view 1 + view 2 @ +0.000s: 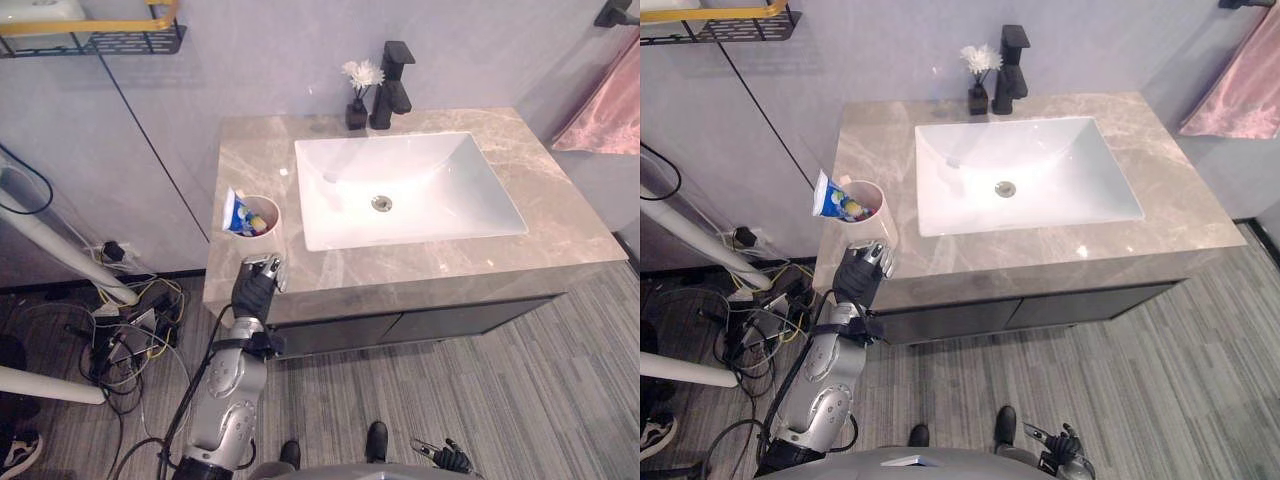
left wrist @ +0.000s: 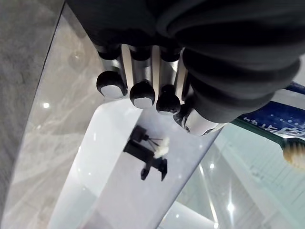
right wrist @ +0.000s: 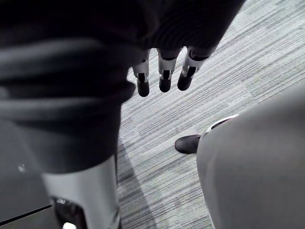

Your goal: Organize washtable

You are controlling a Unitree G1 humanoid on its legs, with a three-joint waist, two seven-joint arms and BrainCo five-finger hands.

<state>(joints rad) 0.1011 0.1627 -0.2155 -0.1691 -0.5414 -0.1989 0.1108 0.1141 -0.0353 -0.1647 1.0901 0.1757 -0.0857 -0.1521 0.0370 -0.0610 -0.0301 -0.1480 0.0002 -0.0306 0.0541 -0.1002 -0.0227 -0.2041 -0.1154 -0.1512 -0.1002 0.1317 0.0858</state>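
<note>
A white cup (image 1: 260,215) stands at the front left corner of the marble washtable (image 1: 560,200). In it are a blue-and-white toothpaste tube (image 1: 232,212) and a toothbrush. My left hand (image 1: 256,288) rests at the table's front edge just in front of the cup, against it, its fingers (image 2: 143,93) closed around it. The left wrist view has the tube (image 2: 276,119) beside the hand. My right hand (image 1: 1065,445) hangs low over the floor with straight fingers (image 3: 164,76), empty.
A white rectangular sink (image 1: 330,170) fills the middle of the table. A black faucet (image 1: 392,85) and a small black vase with a white flower (image 1: 358,105) stand behind it. A pink towel (image 1: 610,110) hangs at the right; a wire shelf (image 1: 100,35) hangs upper left.
</note>
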